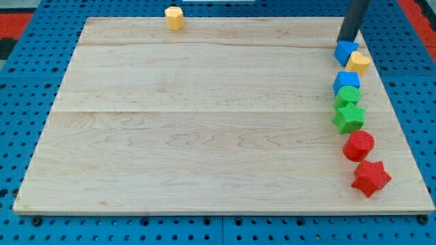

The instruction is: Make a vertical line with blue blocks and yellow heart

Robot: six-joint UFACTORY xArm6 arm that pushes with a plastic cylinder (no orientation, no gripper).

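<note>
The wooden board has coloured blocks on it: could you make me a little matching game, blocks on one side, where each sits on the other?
Blocks:
1. yellow hexagonal block
2. red star block
3. blue triangular block
4. green star block

Places:
A. right beneath my tip
B. the view's top edge, alone
C. lowest in the right-hand column
D. just above the red round block

Pairs: 1-B, 2-C, 3-A, 4-D

The pale wooden board (204,122) carries eight small blocks. A yellow hexagonal block (174,18) lies alone at the view's top edge. Down the view's right side stand a blue triangular block (345,52), a yellow heart block (359,62), a blue cube (346,82), a green block (348,96), a green star block (349,117), a red round block (358,145) and a red star block (370,177).
</note>
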